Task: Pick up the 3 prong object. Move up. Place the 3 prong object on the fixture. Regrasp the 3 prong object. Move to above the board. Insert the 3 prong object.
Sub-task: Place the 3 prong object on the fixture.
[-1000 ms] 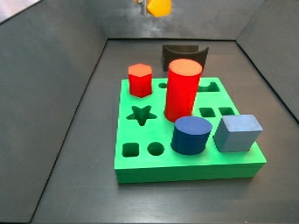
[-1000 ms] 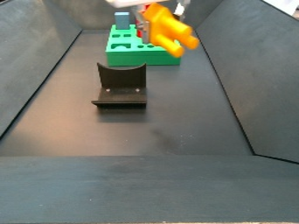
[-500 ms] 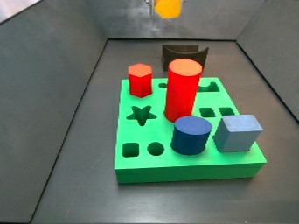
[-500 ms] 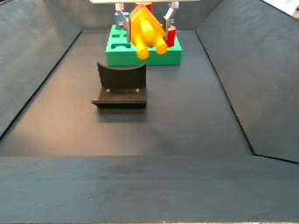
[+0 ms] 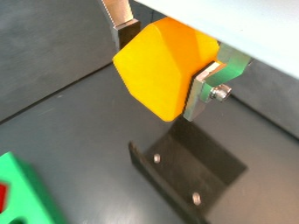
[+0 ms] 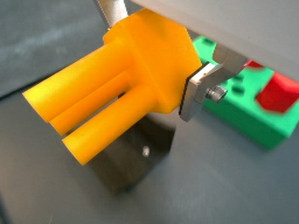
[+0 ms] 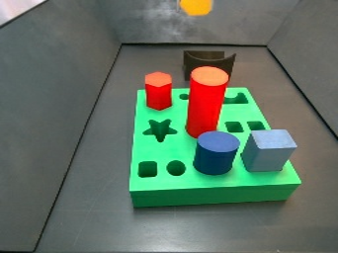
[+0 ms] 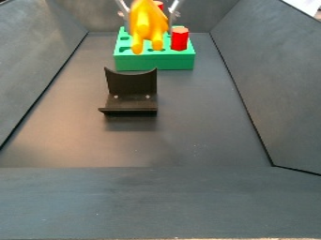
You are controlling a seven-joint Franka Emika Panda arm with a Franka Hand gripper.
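Observation:
The 3 prong object [image 6: 117,83] is a yellow-orange piece with long prongs, and my gripper [image 6: 158,52] is shut on its body between silver fingers [image 6: 197,87]. In a wrist view only its blunt body [image 5: 163,66] shows, held in the gripper [image 5: 163,59]. It hangs high above the floor in both side views [image 7: 196,6] [image 8: 146,23], prongs pointing away from the board. The dark fixture [image 8: 128,89] stands on the floor below it, also seen in both wrist views [image 5: 187,175] [image 6: 131,164]. The green board [image 7: 211,190] lies beyond the fixture [image 8: 157,60].
On the board stand a red hexagonal peg [image 7: 158,89], a tall red cylinder [image 7: 207,99], a blue cylinder [image 7: 215,151] and a grey-blue cube [image 7: 270,150]. Sloping dark walls [image 8: 245,75] enclose the floor on both sides.
The gripper has turned with the 3 prong object, so the prongs swung from sideways to pointing away from the board. It also shifted sideways to over the fixture.

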